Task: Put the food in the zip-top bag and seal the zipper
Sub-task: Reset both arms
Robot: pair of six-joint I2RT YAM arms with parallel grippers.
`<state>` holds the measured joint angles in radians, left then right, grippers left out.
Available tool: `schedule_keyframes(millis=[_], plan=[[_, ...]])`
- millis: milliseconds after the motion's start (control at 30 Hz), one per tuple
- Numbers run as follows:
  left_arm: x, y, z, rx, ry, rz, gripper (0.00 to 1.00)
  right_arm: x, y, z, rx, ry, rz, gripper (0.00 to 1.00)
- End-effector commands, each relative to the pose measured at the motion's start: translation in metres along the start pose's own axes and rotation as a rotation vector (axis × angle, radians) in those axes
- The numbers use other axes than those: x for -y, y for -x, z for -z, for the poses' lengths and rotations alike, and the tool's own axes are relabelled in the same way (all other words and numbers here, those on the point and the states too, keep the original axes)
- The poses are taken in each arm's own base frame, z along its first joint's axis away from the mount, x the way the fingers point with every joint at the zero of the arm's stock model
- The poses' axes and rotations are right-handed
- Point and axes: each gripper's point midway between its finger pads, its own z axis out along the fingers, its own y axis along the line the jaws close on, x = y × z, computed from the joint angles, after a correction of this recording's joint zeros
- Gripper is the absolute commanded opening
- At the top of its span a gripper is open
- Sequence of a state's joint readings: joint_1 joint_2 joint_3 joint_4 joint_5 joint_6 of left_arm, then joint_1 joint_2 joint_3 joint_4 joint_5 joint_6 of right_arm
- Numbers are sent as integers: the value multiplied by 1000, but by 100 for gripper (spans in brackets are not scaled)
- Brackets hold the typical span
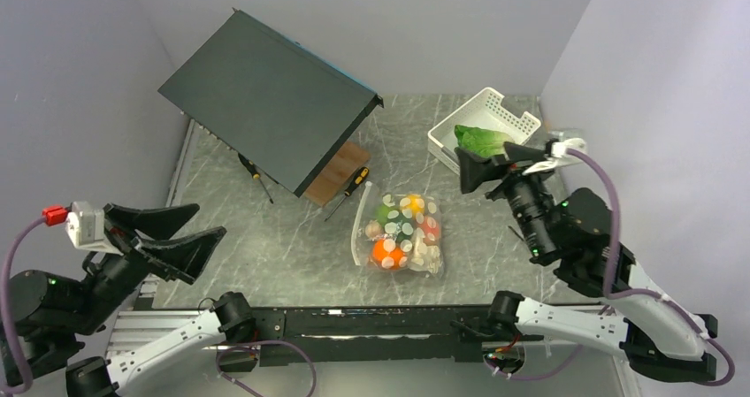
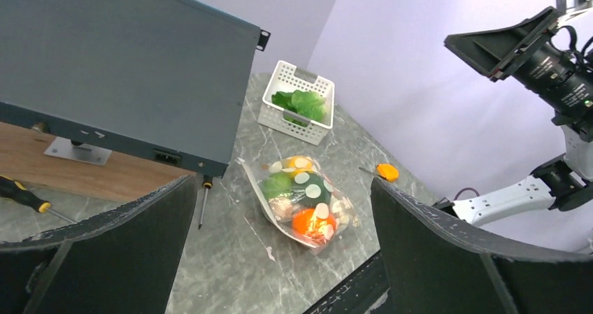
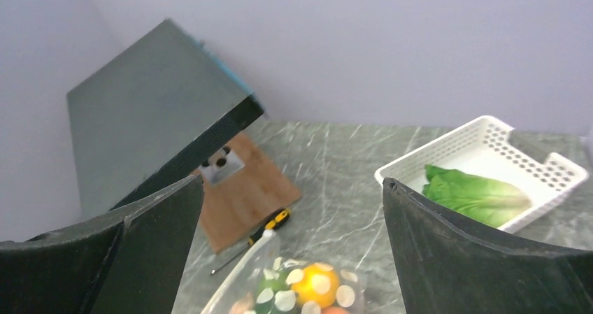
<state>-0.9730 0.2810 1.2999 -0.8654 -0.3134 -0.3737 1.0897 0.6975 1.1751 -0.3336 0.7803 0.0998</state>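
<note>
— In the middle of the table (image 1: 274, 255), a touch to the right, lay the zip-top bag (image 1: 402, 233), already plump with food: a round orange (image 1: 386, 253) at its near end, a yellow fruit (image 1: 412, 205) and a green piece (image 1: 386, 213) at the far end.
— And the zipper?
— The zipper (image 1: 357, 225) ran down the bag's left edge, a pale strip, slightly bowed. Shut or gaping, I couldn't tell from where I stood.
— The arms?
— Both clear of it. The left gripper (image 1: 210, 221) hung well off to the near left, fingers spread wide, nothing in them. The right gripper (image 1: 463, 171) hovered to the bag's far right, beside the white basket (image 1: 488, 96), jaws just as wide and just as empty. One green leaf (image 1: 482, 141) lay in that basket.
— How would that bag handle?
— Soft and slick, I reckoned: light film around a lumpy load that would roll and drag it about. Squeeze the belly and you'd only shove fruit. The strip looked the stiffest part, so I'd have pinned one end of it and pinched along from the other.
</note>
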Motion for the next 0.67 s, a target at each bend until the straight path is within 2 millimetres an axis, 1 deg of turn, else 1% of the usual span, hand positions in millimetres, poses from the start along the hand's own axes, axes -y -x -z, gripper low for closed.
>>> schedule_keyframes(millis=[0,100,200,467,500,533,633], plan=[[-11,11,7,71,35,-11,100,26,23,5,53,-126,-8,100],[-11,12,12,84,25,-7,100,31,20,7,42,-155,-26,100],[-11,11,13,81,23,-12,100,35,17,9,36,-174,-42,100],[-15,3,5,49,51,-39,100,38,9,10,12,-186,-36,100],[-14,3,4,46,49,-39,100,34,5,10,2,-153,-14,100],[-13,2,2,39,46,-40,100,30,8,10,10,-131,-6,100],[-9,-1,-2,26,32,-41,100,25,5,9,-7,-105,17,100]])
